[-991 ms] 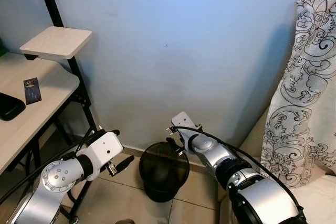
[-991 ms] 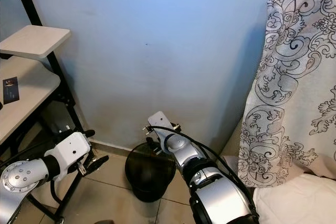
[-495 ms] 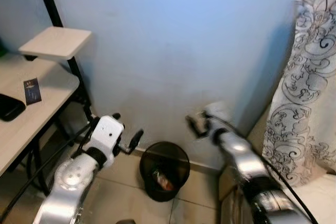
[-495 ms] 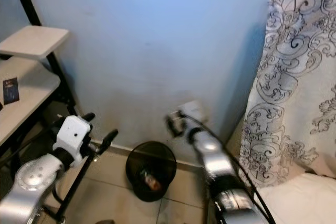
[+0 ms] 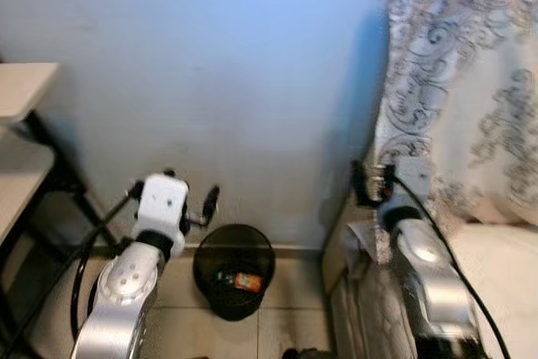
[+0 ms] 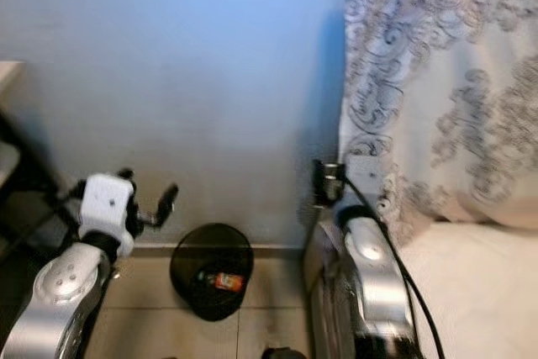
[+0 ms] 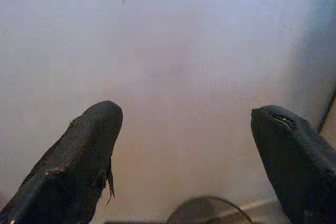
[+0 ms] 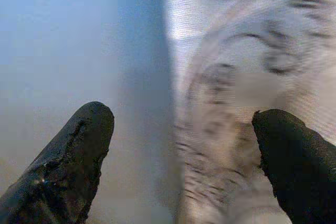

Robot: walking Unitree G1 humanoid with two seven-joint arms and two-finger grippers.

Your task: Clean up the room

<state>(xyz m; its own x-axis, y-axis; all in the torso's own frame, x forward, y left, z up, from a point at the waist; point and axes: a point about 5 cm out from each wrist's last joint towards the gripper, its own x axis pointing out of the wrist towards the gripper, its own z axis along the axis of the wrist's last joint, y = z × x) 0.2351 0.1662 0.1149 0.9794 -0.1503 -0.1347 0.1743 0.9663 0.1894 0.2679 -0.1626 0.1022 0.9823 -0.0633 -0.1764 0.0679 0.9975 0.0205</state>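
Blue wall (image 5: 252,65) behind one black bin (image 5: 233,268) on the floor, with one red can (image 5: 245,280) inside. Two grippers, left gripper (image 7: 184,145) and right gripper (image 8: 184,156), both with fingers apart, holding nothing.

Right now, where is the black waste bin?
The waste bin stands on the tiled floor against the blue wall, just right of the left gripper.

Silver arms (image 5: 126,283); black cables, fingers (image 7: 79,166)
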